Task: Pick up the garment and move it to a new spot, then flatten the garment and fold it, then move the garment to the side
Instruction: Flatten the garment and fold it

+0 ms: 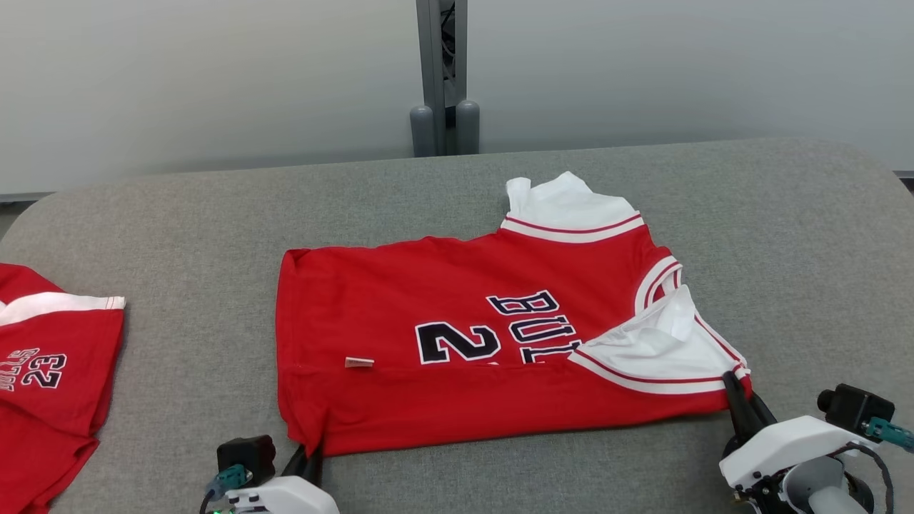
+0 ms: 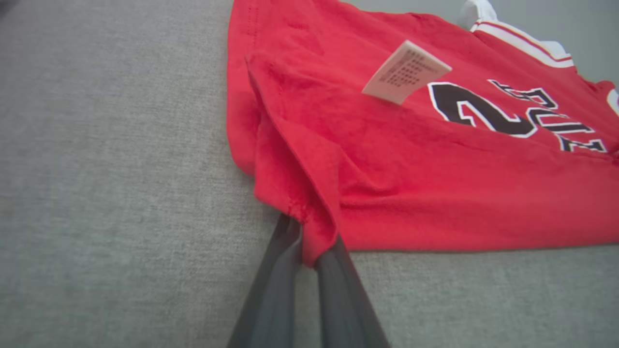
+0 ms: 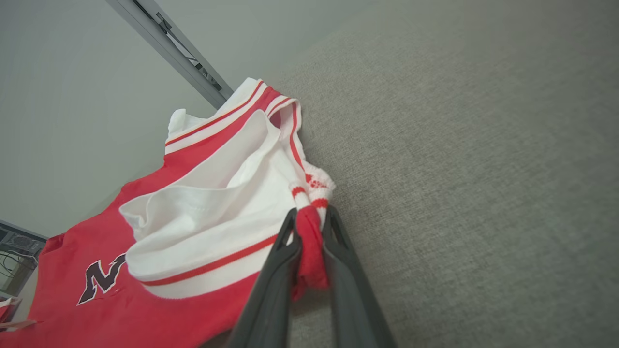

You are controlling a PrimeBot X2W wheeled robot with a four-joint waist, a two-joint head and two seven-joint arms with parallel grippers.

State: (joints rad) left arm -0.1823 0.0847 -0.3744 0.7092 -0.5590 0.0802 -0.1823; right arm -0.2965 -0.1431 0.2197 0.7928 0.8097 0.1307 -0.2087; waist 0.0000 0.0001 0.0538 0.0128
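Note:
A red garment point(image 1: 457, 335), a jersey with white sleeves and dark lettering, lies partly folded across the middle of the grey table point(image 1: 800, 235). At its near left corner my left gripper point(image 1: 312, 451) is shut on the red hem; the left wrist view shows that corner of the garment point(image 2: 387, 159) pinched between the two dark fingers of my left gripper point(image 2: 308, 261). At the near right corner my right gripper point(image 1: 735, 389) is shut on the sleeve edge. The right wrist view has bunched red and white cloth of the garment point(image 3: 203, 227) clamped in my right gripper point(image 3: 309, 227).
A second red jersey point(image 1: 50, 371) lies at the table's left edge. A white care label point(image 2: 405, 71) sticks up from the held garment. A grey post point(image 1: 443, 71) stands behind the table against a pale wall.

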